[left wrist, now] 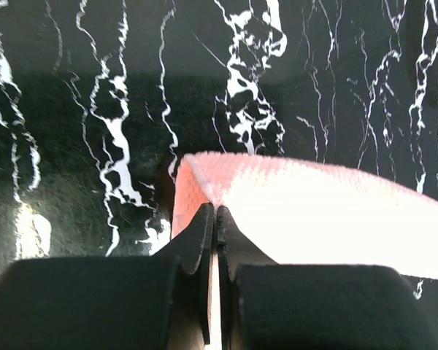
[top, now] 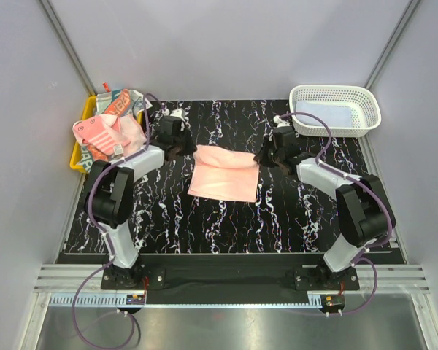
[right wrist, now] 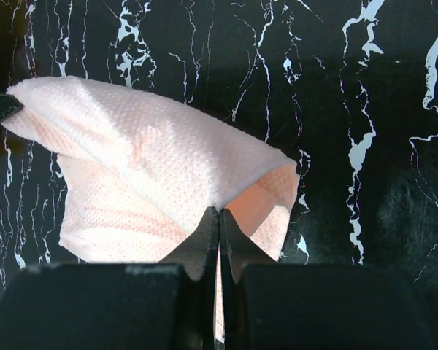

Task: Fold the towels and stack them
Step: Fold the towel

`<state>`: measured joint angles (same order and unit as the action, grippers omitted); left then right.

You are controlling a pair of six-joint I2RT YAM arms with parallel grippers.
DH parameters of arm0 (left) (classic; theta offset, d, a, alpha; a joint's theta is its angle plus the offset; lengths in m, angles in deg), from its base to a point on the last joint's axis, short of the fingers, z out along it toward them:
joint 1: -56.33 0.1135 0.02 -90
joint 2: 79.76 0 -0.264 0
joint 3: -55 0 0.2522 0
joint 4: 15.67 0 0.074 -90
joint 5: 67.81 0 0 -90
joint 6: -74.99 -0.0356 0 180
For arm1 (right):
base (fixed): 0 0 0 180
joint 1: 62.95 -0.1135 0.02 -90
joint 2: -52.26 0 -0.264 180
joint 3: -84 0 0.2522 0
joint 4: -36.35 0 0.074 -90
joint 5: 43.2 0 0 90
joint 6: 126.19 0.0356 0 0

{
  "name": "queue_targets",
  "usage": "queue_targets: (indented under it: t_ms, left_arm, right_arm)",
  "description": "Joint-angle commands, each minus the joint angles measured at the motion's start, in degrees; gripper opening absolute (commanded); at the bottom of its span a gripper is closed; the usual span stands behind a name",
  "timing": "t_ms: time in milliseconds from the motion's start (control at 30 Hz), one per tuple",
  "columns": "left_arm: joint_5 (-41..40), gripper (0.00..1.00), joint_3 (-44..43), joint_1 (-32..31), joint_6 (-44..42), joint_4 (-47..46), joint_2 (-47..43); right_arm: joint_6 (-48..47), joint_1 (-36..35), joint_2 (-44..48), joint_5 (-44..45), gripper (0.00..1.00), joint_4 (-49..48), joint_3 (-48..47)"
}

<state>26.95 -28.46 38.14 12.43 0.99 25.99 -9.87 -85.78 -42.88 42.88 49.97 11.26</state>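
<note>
A plain pink towel (top: 223,173) lies mid-table, its far edge lifted between both arms. My left gripper (top: 184,151) is shut on the towel's far left corner (left wrist: 204,175); in the left wrist view the gripper (left wrist: 216,211) pinches the cloth between its tips. My right gripper (top: 263,155) is shut on the far right corner, and in the right wrist view the gripper (right wrist: 218,211) holds the pink towel (right wrist: 146,168), which hangs folded over itself. More towels, a pink striped one (top: 106,135) and a lettered one (top: 120,102), are piled at the far left.
The pile rests on a yellow tray (top: 87,111) at the table's left edge. A white lattice basket (top: 334,110) holding a pale blue cloth (top: 327,114) stands at the far right. The table (top: 292,211) is black marble-patterned.
</note>
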Motion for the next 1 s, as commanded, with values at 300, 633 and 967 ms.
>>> queue_targets:
  t_ms: [300,633,967]
  left_arm:
    - [2.45,0.0,14.04,0.35,2.79,-9.83,-12.85]
    - [2.63,0.0,26.09,-1.14,3.23,-16.42,-19.36]
    - [2.37,0.0,31.54,-2.54,4.02,-19.07,-21.2]
  right_arm:
    - [3.03,-0.29,5.56,-1.08,0.0,-2.23,7.64]
    - [5.4,-0.2,9.79,-3.37,0.0,-6.36,16.09]
    - [8.21,-0.99,12.6,-6.27,0.0,-9.7,21.27]
